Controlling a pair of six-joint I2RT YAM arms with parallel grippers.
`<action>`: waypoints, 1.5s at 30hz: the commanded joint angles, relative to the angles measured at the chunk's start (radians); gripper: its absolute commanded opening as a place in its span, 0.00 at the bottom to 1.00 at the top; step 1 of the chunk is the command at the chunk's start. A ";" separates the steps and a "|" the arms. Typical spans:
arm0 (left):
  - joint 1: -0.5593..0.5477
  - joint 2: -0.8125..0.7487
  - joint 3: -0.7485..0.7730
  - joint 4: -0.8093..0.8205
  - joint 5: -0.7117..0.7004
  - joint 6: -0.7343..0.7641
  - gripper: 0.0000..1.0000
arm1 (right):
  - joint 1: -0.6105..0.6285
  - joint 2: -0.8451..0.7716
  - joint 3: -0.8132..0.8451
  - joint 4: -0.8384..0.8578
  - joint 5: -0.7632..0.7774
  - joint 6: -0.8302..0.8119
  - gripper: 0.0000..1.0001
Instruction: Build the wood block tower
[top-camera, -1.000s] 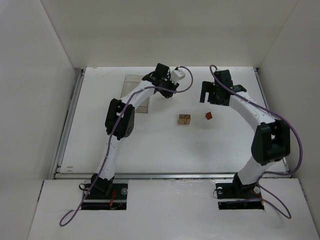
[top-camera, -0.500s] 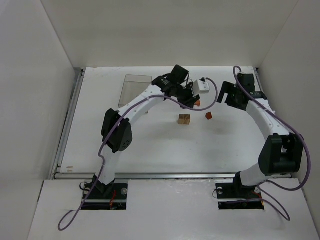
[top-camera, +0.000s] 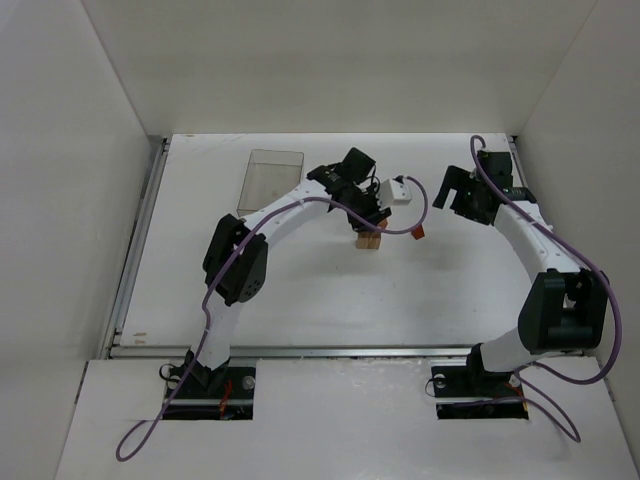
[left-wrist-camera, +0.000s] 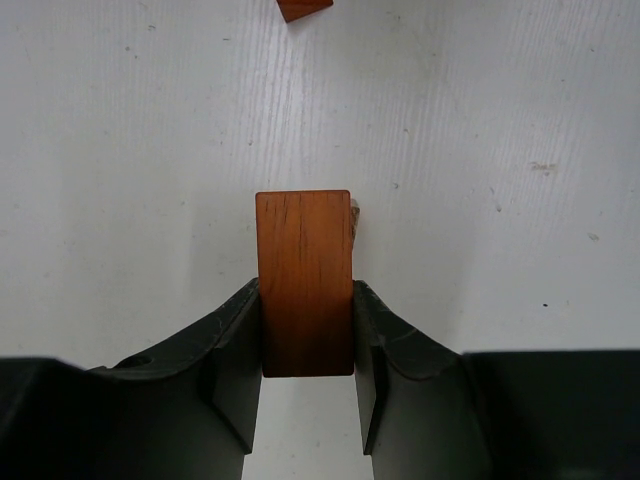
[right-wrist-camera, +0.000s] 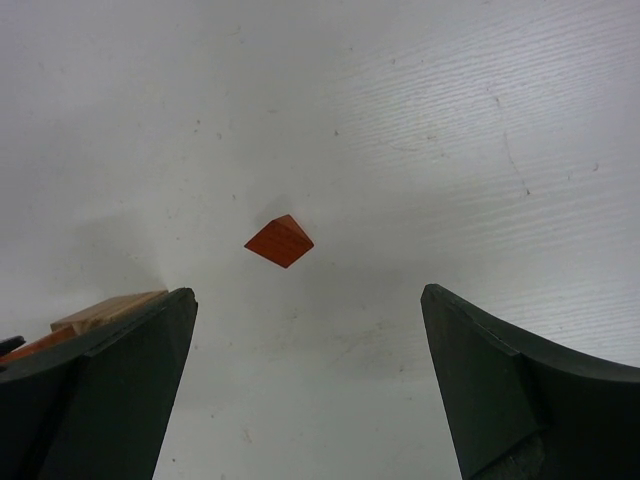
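My left gripper (top-camera: 376, 222) is shut on a reddish-orange rectangular block (left-wrist-camera: 304, 280) and holds it directly over the light tan block (top-camera: 367, 241) in the middle of the table. Only a sliver of the tan block (left-wrist-camera: 354, 214) shows beside the held block; I cannot tell if they touch. A small red wedge (top-camera: 417, 232) lies on the table to the right of them; it also shows in the right wrist view (right-wrist-camera: 279, 241). My right gripper (top-camera: 452, 190) is open and empty, back and right of the wedge, with the tan block (right-wrist-camera: 108, 309) at its left.
A clear plastic rectangular box (top-camera: 270, 182) stands at the back left of the white table. White walls close in the table on the left, back and right. The left arm's cable loops over the wedge area.
My left arm swung right from the clear box, carrying the reddish block, and came down over the tan block. My right arm drew back to the right, away from the wedge.
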 joint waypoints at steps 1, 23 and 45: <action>-0.003 -0.053 -0.022 0.027 0.004 0.022 0.00 | -0.003 -0.018 -0.004 0.045 -0.017 0.011 1.00; 0.038 -0.071 -0.103 0.047 0.107 0.073 0.00 | -0.003 -0.009 -0.004 0.036 -0.017 0.011 1.00; 0.038 -0.071 -0.112 0.087 0.138 0.064 0.00 | -0.003 0.009 0.006 0.027 -0.017 0.011 1.00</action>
